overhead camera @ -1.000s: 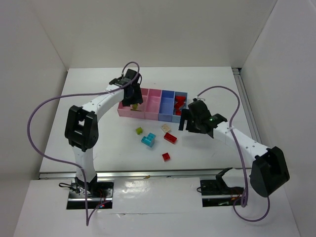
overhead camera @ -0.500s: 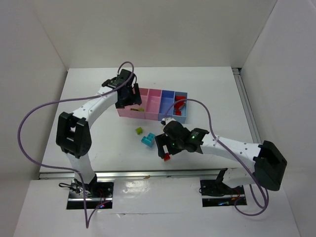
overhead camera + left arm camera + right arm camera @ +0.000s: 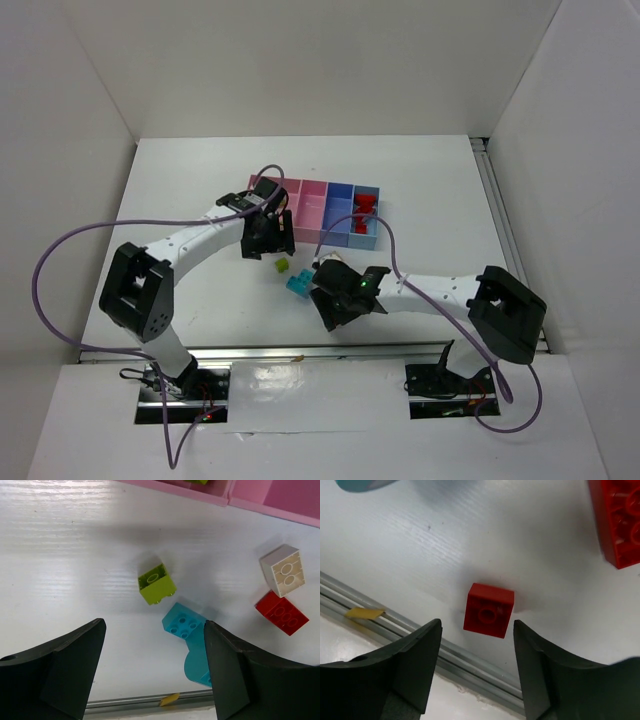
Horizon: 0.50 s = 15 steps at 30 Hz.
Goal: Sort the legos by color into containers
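left gripper (image 3: 271, 240) at centre left of the top view, just below the pink end of the tray (image 3: 310, 198); open, with its fingers (image 3: 60, 670) spread wide at the bottom corners of the left wrist view. on the white counter (image 3: 60, 555) above and between those fingers: a lime green brick (image 3: 156, 583) at mid-frame, and a cyan brick (image 3: 184, 625) near it, down and to the right. at the right edge of the same view, a cream brick (image 3: 282, 570) with a larger red brick (image 3: 281, 613) just beside it, lower in the frame. along the top edge, the tray's pink wall.

right gripper (image 3: 335, 305) in the lower middle of the top view, also open. in the right wrist view, fingers (image 3: 405, 670) on either side of a small red brick (image 3: 489, 610), apart from it on both sides and gripping nothing. that brick flat on the counter at mid-frame, close to the metal rail (image 3: 485, 672) at the counter's edge. yellow scrap (image 3: 364, 612) at the left edge of the frame, by the rail.

red bricks (image 3: 364, 207) already in the light blue compartment at the tray's right end, upper middle of the top view.
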Each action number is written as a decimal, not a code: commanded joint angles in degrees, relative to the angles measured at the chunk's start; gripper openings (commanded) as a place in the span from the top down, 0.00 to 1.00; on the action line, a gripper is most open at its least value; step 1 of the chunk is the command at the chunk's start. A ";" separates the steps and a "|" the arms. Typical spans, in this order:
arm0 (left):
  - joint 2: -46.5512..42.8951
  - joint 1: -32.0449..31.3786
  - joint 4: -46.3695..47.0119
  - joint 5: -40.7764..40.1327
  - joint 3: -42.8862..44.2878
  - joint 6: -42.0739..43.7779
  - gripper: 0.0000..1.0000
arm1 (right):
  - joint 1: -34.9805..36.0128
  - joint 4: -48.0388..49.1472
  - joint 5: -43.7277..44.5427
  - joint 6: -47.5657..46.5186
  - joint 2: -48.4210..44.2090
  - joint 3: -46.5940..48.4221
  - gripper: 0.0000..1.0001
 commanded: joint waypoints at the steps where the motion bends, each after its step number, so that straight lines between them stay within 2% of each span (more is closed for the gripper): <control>1: -0.06 0.10 3.22 1.82 -0.44 -1.17 0.10 | 0.61 3.69 4.17 0.70 0.00 -0.09 0.37; 4: 1.26 0.10 3.75 1.82 -0.96 -1.17 0.10 | 0.61 4.22 4.89 1.41 0.61 -0.09 0.47; 8: 2.58 0.10 4.28 2.87 -0.96 -1.70 0.10 | 0.61 2.73 6.73 1.41 1.32 1.23 0.65; 15: 3.90 -0.43 4.28 2.88 -2.02 -2.23 0.10 | 0.61 -5.44 13.40 1.94 -4.47 7.37 0.67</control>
